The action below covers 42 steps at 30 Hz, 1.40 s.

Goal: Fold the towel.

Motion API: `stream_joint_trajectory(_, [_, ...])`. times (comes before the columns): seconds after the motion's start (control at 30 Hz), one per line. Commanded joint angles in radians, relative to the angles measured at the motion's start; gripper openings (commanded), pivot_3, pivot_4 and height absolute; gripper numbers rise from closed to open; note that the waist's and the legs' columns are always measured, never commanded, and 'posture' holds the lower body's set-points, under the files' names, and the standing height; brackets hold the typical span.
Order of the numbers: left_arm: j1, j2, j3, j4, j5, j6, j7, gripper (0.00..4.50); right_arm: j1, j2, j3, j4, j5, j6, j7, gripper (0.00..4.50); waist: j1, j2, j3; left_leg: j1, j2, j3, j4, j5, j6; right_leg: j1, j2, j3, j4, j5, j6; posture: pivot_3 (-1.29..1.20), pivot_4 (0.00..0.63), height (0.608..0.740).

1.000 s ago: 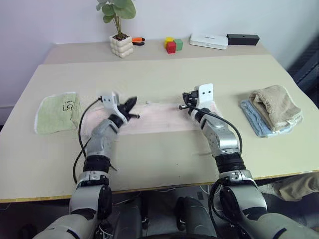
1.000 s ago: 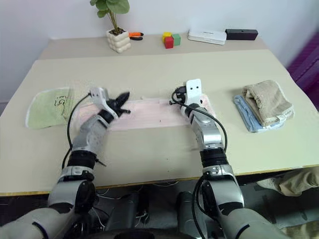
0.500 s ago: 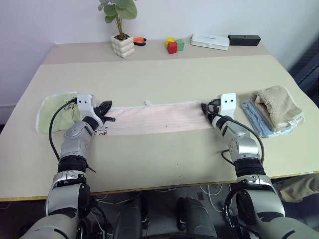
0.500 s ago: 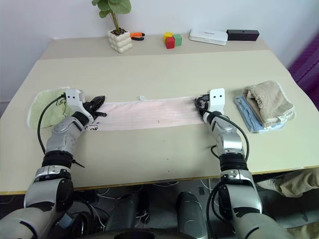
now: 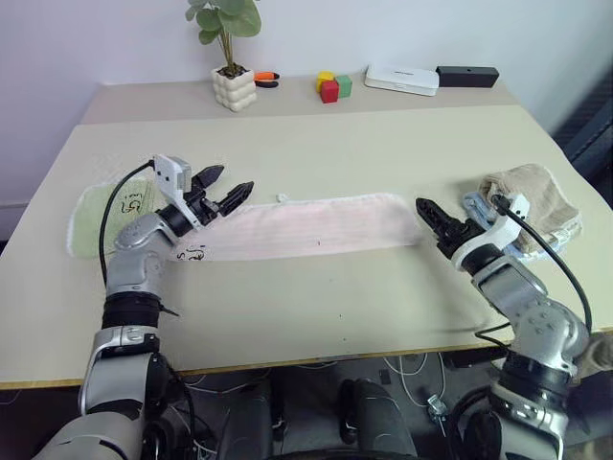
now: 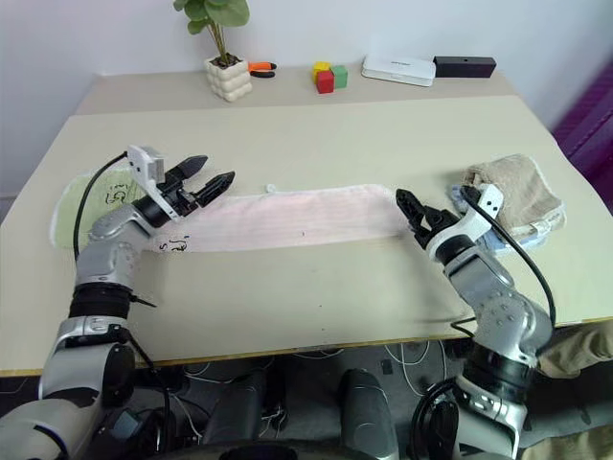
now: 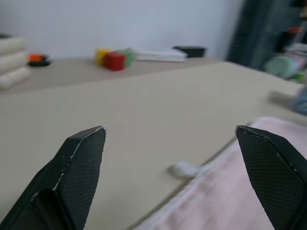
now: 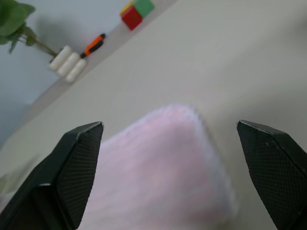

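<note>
Right now the towel [image 5: 311,226] lies flat on the table [image 5: 316,307] as a long pink strip running left to right, looking already folded once lengthwise, with its little white loop [image 5: 283,198] poking out along the far edge. Both arms hang just off its ends, neither touching it. At the left end, the left gripper [image 5: 222,188] hovers above the cloth with its 2 fingers spread wide and nothing between them. Just past the right end, the right gripper [image 6: 413,207] has its fingers apart too and is empty, pointing back at the towel. I'd guess the cloth was laid out this way so each short end can be pinched for the next fold. Close by its ends sit a green cloth [image 5: 107,215] and a beige towel [image 5: 532,199].
</note>
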<state>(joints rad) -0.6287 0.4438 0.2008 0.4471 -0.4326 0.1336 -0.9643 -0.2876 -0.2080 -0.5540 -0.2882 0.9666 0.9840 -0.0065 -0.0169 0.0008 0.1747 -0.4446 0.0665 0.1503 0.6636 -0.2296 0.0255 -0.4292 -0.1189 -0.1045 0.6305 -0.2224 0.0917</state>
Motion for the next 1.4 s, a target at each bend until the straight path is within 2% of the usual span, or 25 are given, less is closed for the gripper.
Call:
stream_joint_trajectory(0.03, [0.023, 0.064, -0.021, -0.124, -0.086, 0.070, -0.185, 4.44, 0.052, 0.047, -0.064, -0.086, 0.170, 0.044, -0.155, 4.50, 0.001, 0.000, 0.000, 0.000, 0.000, 0.000, 0.000, 0.000, 0.000, 0.000, 0.000, 0.000, 0.000, 0.000, 0.000, 0.00, 0.150, 0.740])
stream_joint_trajectory(0.2, [0.060, 0.147, -0.045, -0.186, -0.133, 0.193, -0.318, 4.44, 0.091, 0.078, -0.063, -0.055, 0.367, 0.033, -0.283, 4.50, 0.003, 0.000, 0.000, 0.000, 0.000, 0.000, 0.000, 0.000, 0.001, 0.001, 0.000, 0.000, -0.001, 0.000, 0.000, 0.00, 0.150, 0.740])
stream_joint_trajectory(0.3, [0.079, 0.171, -0.047, -0.206, -0.125, 0.173, -0.365, 4.44, 0.099, 0.081, -0.031, -0.029, 0.419, 0.016, -0.308, 4.50, 0.001, 0.000, 0.000, 0.000, 0.000, -0.001, 0.000, -0.001, 0.001, 0.001, 0.000, 0.000, -0.001, 0.000, 0.000, 0.00, 0.150, 0.740])
stream_joint_trajectory(0.5, [0.099, 0.176, -0.036, -0.262, -0.135, 0.206, -0.349, 4.44, 0.080, 0.066, 0.015, 0.063, 0.434, -0.049, -0.318, 4.50, 0.002, 0.000, 0.000, 0.000, 0.000, -0.001, 0.000, -0.001, 0.001, 0.001, 0.000, 0.000, -0.002, 0.000, 0.000, 0.00, 0.150, 0.740])
stream_joint_trajectory(0.7, [0.155, 0.184, -0.015, -0.333, -0.154, 0.223, -0.311, 4.44, 0.034, 0.060, 0.063, 0.169, 0.346, -0.124, -0.279, 4.50, -0.004, 0.000, 0.000, 0.000, 0.000, -0.001, 0.000, -0.001, 0.001, 0.001, 0.000, 0.000, -0.002, 0.000, 0.000, 0.00, 0.150, 0.740])
stream_joint_trajectory(0.8, [0.170, 0.186, -0.012, -0.352, -0.158, 0.226, -0.292, 4.50, -0.006, 0.063, 0.054, 0.237, 0.318, -0.174, -0.278, 3.63, -0.001, 0.000, 0.000, 0.000, 0.000, -0.001, 0.000, -0.001, 0.001, 0.001, 0.000, 0.000, -0.002, 0.000, 0.000, 0.00, 0.150, 0.740])
stream_joint_trajectory(1.03, [0.188, 0.184, -0.010, -0.375, -0.159, 0.219, -0.260, 4.50, -0.126, 0.069, 0.043, 0.403, 0.218, -0.303, -0.252, 0.02, -0.001, -0.001, -0.001, 0.000, 0.000, -0.001, 0.000, -0.001, 0.001, 0.001, 0.000, 0.000, -0.002, 0.000, 0.000, 0.00, 0.150, 0.740])
stream_joint_trajectory(1.27, [0.186, 0.178, -0.015, -0.360, -0.146, 0.193, -0.246, 4.50, -0.130, -0.019, 0.044, 0.349, 0.152, -0.291, -0.248, 0.02, 0.007, -0.001, -0.001, 0.000, 0.000, -0.001, 0.000, -0.001, 0.001, 0.001, 0.000, 0.000, -0.003, 0.000, 0.000, 0.00, 0.150, 0.740])
stream_joint_trajectory(1.4, [0.172, 0.171, -0.019, -0.339, -0.141, 0.173, -0.243, 4.50, -0.076, -0.149, 0.081, 0.224, 0.120, -0.195, -0.207, 0.02, 0.006, 0.001, 0.000, -0.002, 0.000, -0.001, 0.000, -0.001, 0.002, 0.000, -0.001, 0.000, -0.004, 0.000, 0.000, 0.00, 0.150, 0.740])
